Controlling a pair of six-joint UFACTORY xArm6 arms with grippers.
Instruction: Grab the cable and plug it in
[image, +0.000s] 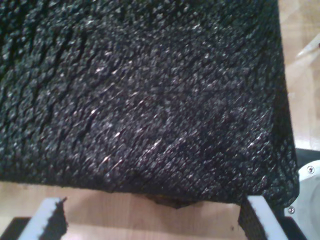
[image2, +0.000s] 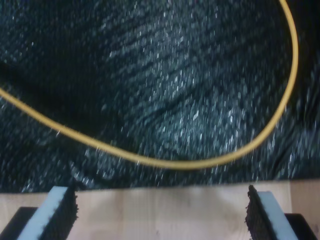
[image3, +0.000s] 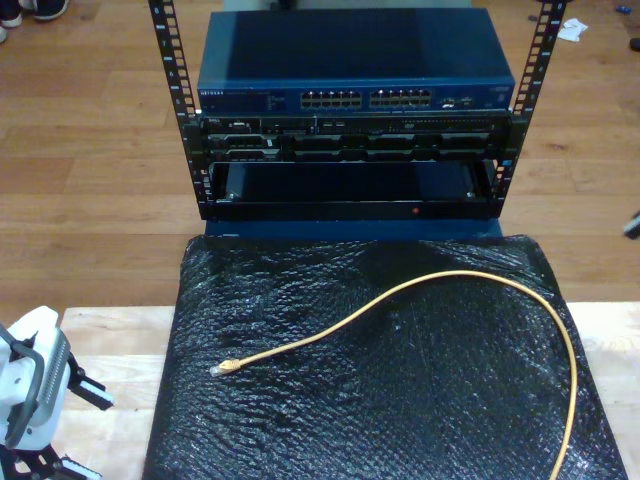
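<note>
My second gripper (image2: 161, 212) hangs with jaws spread wide and nothing between them, just short of the black mat (image2: 150, 75). Ahead of it the yellow cable (image2: 165, 162) bows across the mat, the curve's belly closest to the jaws. My first gripper (image: 152, 220) is just as wide and empty, facing bare mat, so I judge the second one nearer. From the exterior view, the cable's plug (image3: 222, 368) lies toward the exterior view's left, its axis tilted, tip pointing left. Beyond stands the network switch (image3: 355, 98) in the rack, ports facing the mat.
</note>
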